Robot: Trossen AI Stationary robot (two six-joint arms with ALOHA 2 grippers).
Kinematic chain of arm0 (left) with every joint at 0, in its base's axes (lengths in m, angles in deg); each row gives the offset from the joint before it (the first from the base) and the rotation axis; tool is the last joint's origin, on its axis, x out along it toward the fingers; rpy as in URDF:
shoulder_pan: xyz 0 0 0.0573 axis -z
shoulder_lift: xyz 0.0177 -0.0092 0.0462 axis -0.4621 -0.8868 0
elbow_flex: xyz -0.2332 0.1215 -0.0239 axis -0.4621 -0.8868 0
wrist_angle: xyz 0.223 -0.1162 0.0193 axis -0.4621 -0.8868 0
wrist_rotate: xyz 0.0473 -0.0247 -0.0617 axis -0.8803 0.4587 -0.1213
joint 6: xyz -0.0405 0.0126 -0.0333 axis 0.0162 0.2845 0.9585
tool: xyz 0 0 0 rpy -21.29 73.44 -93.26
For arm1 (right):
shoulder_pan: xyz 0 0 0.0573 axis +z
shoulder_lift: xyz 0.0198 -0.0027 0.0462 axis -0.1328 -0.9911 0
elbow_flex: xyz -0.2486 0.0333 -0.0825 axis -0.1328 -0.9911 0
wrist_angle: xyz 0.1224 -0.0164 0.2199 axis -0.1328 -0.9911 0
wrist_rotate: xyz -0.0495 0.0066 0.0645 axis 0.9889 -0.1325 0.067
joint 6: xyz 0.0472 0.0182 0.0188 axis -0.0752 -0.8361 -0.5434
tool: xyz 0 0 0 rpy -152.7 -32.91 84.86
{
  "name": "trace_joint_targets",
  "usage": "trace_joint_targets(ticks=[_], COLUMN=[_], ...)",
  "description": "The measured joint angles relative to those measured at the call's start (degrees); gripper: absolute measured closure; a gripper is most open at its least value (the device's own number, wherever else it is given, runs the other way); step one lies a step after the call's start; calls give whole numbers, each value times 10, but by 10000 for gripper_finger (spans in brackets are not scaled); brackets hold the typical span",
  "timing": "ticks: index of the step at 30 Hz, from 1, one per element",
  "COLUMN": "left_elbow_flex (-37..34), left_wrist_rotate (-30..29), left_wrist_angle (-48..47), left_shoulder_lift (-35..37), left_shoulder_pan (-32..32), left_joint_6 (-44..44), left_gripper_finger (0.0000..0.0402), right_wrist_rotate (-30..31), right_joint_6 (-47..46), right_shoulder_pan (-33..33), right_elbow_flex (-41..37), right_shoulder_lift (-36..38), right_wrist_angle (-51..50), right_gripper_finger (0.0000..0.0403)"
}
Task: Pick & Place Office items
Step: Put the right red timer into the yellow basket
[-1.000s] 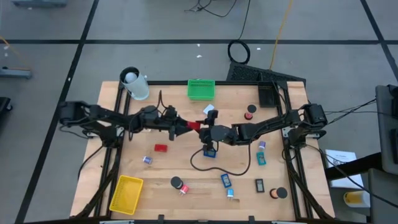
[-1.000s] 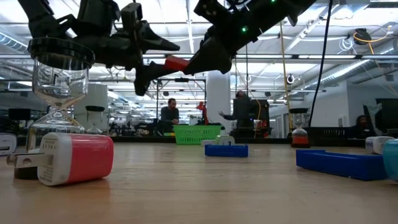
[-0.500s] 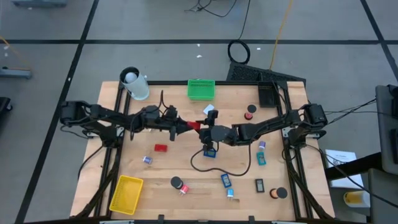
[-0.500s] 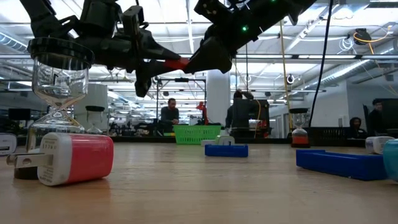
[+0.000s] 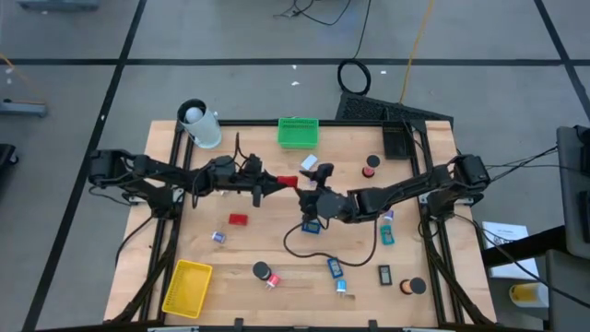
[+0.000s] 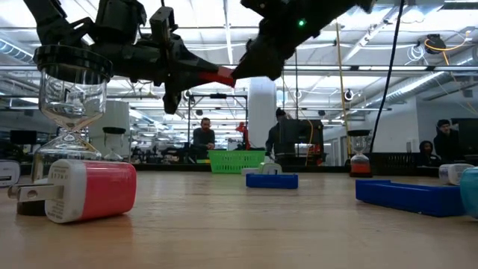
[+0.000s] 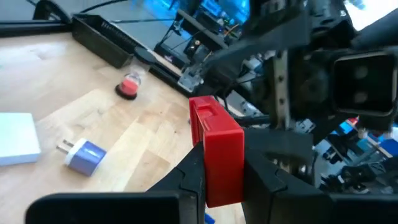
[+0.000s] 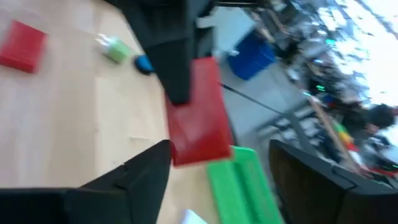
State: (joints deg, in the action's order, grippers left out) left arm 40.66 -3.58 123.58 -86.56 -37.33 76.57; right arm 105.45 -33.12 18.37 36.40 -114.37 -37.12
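While left pincer [image 5: 273, 183] grips red block [image 5: 287, 181] aloft | right pincer [image 5: 313, 195] released, beside it.

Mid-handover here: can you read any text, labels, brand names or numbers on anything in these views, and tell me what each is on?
None can be read.
Red block in the left gripper: the faces that show are plain.
Blue-and-white plug and white block on the table: no print shows.
Small dark item near the table's front: any marking is too small to read.

The wooden table [image 5: 240, 254] carries a green basket [image 5: 297, 132], yellow basket [image 5: 187, 287] and scattered small office items [image 5: 239, 219].
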Motion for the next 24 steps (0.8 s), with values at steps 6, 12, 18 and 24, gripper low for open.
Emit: trace_joint_targets(ticks=[6, 12, 18, 24], left_elbow_flex=[0, 0, -1, 38], left_wrist_rotate=[-18, -42, -11, 18], left_wrist_angle=[-38, -172, -367, -621], left_shoulder_lift=[14, 89, 197, 289], left_shoulder_pan=[-6, -1, 26, 96], left_joint_6=[-15, -45, -39, 4], left_gripper_finger=[338, 338, 338, 338], right_wrist_rotate=[40, 10, -51, -64], right_joint_6=[-49, -150, -184, -155], right_shoulder_pan=[14, 7, -10, -18], right_elbow_flex=[-25, -156, -309, -384], right_shoulder_lift=[60, 160, 242, 277], right_wrist_angle=[-89, -55, 67, 162], right_gripper_finger=[105, 160, 265, 373])
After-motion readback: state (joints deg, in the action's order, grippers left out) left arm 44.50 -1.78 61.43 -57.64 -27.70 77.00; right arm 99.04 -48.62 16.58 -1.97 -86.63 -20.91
